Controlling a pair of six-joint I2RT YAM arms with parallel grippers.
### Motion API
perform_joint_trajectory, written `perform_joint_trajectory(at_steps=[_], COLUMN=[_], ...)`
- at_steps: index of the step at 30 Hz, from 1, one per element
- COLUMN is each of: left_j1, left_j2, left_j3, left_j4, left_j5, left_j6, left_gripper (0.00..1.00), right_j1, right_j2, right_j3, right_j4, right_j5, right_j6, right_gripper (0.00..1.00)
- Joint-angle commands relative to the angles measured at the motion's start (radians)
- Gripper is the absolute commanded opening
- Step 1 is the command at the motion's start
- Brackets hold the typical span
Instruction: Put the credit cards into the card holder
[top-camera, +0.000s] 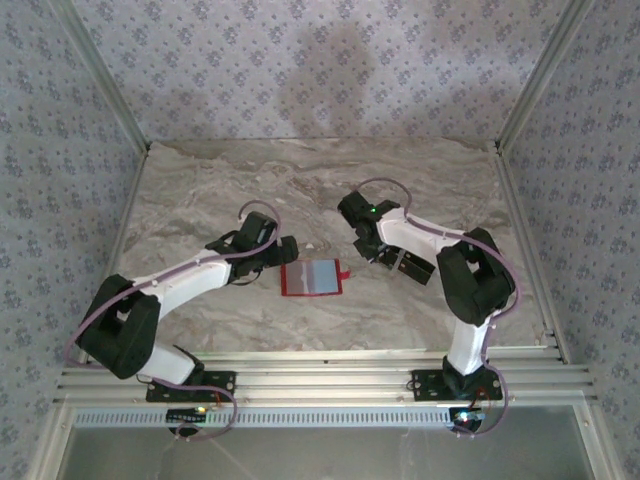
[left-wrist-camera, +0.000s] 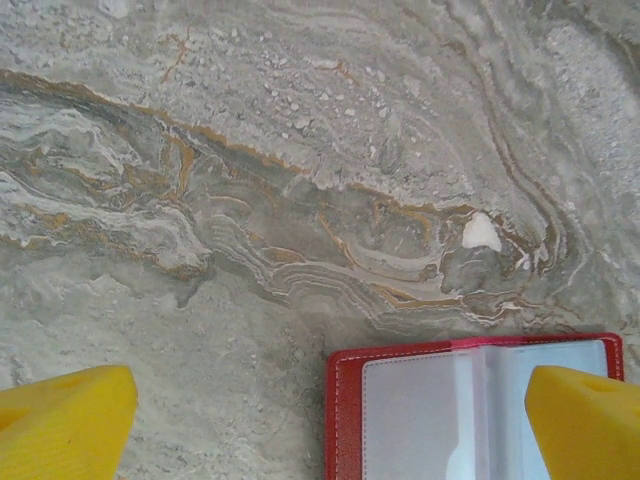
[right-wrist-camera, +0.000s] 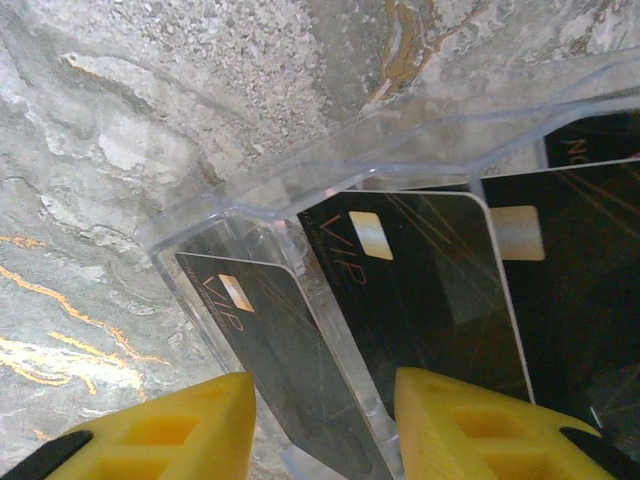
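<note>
Your left gripper (left-wrist-camera: 325, 430) spreads over the card holder (left-wrist-camera: 470, 410), cut off below; your right gripper (right-wrist-camera: 325, 425), parted, straddles a credit card (right-wrist-camera: 270, 340), seemingly ungripped.

Open red square folding card holder (top-camera: 312, 278), grey inside, on marble-patterned worktop (top-camera: 200, 190). Just beside its upper-left corner sits left end effector (top-camera: 283, 250); right end effector (top-camera: 377, 255) near its right.

My left arm (top-camera: 180, 285) folds at a low elbow and stretches forward and inward, and my left gripper (top-camera: 283, 250) points toward the middle with its yellow fingers (left-wrist-camera: 62, 425) spread wide. My right arm (top-camera: 420, 235) doubles back from a raised elbow; my right gripper (top-camera: 383, 258) tips downward, its jaws parted.
</note>
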Motion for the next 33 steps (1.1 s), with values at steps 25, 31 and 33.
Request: perform_joint_trajectory(at_steps=[25, 31, 33], left_j1=[-0.006, -0.006, -0.006], left_j2=[0.001, 0.012, 0.017], left_j3=[0.034, 0.045, 0.048], left_j4=[-0.005, -0.007, -0.007], left_j5=[-0.014, -0.007, -0.005], left_j6=[0.030, 0.029, 0.029], left_gripper=[1.00, 1.00, 1.00], right_j1=[0.001, 0.001, 0.000], right_j2=[0.007, 0.005, 0.005], right_j3=[0.048, 0.069, 0.078], right_j4=[-0.090, -0.111, -0.119], right_j5=[-0.062, -0.077, -0.079], right_j6=[-0.037, -0.051, -0.055], right_gripper=[0.12, 0.10, 0.05])
